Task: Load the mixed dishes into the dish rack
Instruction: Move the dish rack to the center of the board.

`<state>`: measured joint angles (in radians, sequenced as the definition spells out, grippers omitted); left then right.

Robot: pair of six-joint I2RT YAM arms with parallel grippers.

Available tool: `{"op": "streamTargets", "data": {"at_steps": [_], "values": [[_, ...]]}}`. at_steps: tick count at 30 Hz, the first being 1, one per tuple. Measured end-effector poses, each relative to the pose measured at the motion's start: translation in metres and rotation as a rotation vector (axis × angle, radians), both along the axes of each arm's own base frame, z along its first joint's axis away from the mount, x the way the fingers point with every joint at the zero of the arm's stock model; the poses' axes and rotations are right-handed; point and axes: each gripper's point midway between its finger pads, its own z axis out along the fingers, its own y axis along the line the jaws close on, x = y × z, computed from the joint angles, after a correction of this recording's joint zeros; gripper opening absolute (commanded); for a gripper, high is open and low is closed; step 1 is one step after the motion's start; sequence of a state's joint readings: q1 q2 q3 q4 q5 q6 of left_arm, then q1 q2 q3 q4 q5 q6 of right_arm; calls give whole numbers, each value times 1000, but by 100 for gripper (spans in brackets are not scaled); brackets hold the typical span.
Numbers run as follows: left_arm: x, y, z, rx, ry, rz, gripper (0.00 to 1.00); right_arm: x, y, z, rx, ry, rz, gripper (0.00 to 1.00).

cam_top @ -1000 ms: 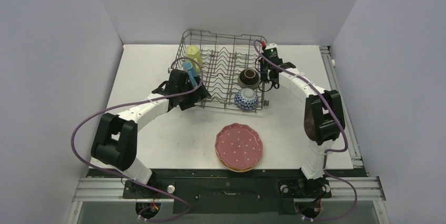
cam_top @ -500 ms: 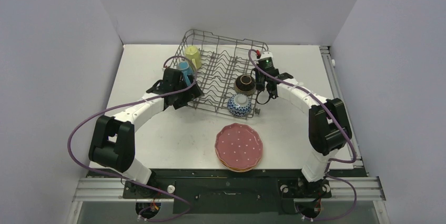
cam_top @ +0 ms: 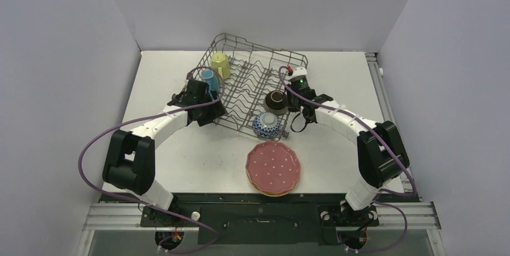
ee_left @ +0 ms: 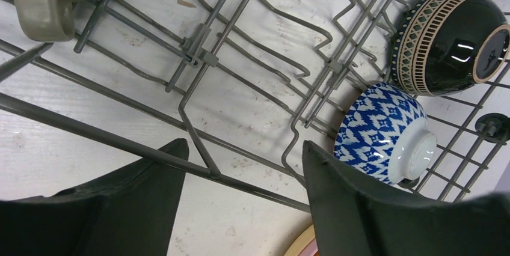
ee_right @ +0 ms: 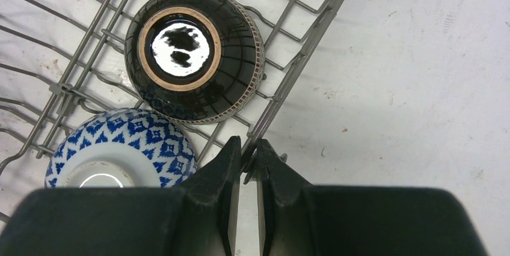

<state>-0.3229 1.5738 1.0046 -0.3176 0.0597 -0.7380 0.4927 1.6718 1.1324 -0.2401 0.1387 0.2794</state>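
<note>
The dish rack [cam_top: 240, 85] lies skewed on the table. It holds a yellow mug [cam_top: 220, 62], a blue mug [cam_top: 210, 77], a dark brown bowl [cam_top: 276, 100] and a blue-white bowl [cam_top: 266, 124], both bowls upside down. My right gripper [ee_right: 248, 145] is shut on the rack's right rim wire [ee_right: 301, 51], beside the dark bowl [ee_right: 192, 51] and the blue-white bowl [ee_right: 120, 148]. My left gripper [ee_left: 245, 148] is open, and the rack's rim wire [ee_left: 120, 142] crosses between its fingers at the left corner. A stack of scalloped plates, pink dotted one on top [cam_top: 273, 167], lies in front of the rack.
A pale mug's handle [ee_left: 42, 12] shows at the upper left of the left wrist view. White walls close the table on three sides. A rail [cam_top: 385, 106] runs along the table's right edge. Purple cables loop off both arms.
The rack has slid and turned toward the front left with its dishes, its right side drawn nearer by my right gripper. The blue-white bowl now sits close to the plate stack.
</note>
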Motion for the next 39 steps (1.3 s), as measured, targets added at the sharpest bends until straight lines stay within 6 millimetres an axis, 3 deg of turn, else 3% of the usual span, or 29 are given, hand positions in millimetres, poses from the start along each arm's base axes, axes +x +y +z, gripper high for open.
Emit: {"op": "streamTargets", "data": {"at_steps": [6,13,21,31,39], "values": [[-4,7,-7,24,35,5,44,-8,6,0,2,-14,13,0],[-2,13,-9,15,96,82,16,-16,10,-2,11,-50,17,0],[2,23,-9,8,170,180,0,-33,23,-1,51,-86,44,0],[3,29,-11,92,227,120,0,-49,36,3,29,-131,54,0],[8,46,-11,191,235,78,0,-67,61,2,24,-133,117,0]]}}
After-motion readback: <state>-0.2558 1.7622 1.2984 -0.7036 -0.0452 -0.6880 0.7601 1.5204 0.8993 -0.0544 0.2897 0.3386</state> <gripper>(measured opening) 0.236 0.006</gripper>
